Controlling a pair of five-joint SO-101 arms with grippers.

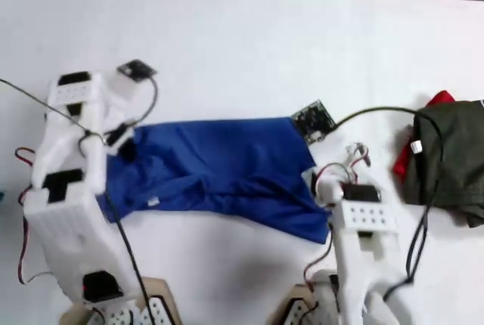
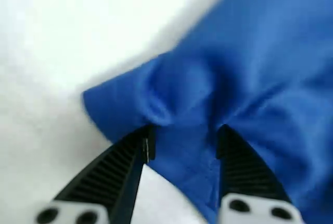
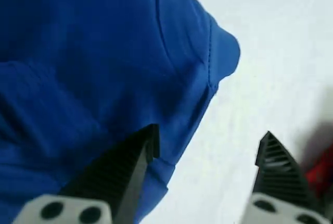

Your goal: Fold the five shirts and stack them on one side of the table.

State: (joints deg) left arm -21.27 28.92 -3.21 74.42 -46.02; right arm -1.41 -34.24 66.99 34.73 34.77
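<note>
While open — left tool (image 2: 186,129) astride blue shirt (image 2: 260,52), right tool (image 3: 210,132) at edge.

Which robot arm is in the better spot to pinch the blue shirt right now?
Probably left. The left gripper is open with a bunched fold of the blue shirt between its jaws. The right gripper is open mostly over bare table.

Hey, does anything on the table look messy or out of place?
Yes. The blue shirt lies crumpled and slanted, not flat. On the right in the high view, a red garment pokes out from under the dark green garment.
</note>
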